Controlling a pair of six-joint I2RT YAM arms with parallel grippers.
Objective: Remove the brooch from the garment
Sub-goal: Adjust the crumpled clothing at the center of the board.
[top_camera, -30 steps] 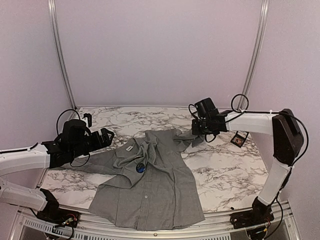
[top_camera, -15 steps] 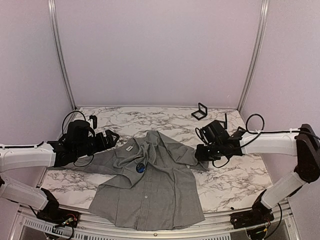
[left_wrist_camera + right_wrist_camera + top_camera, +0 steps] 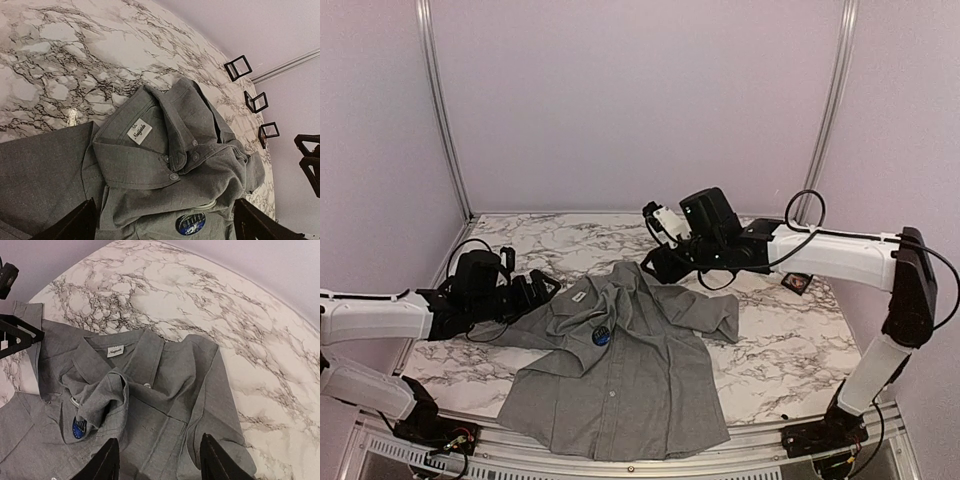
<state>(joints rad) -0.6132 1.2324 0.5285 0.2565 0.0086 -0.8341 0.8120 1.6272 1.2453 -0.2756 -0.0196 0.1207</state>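
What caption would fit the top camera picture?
The left claw and right claw open beside a grey shirt with its blue brooch.

The garment (image 3: 620, 380) is lying front up across the middle of the table (image 3: 790, 350), its collar pointing toward the far side and its hem reaching the near edge. One sleeve is running out to the left and the other is bunching up on its right side. The brooch (image 3: 601, 337) is sitting on the chest just below the collar. The left gripper (image 3: 542, 287) is hanging over the left sleeve beside the collar, the right gripper (image 3: 652, 266) is hovering just to the right of the collar, and a small stand (image 3: 798, 283) is sitting near the table's right edge, well apart from the garment.
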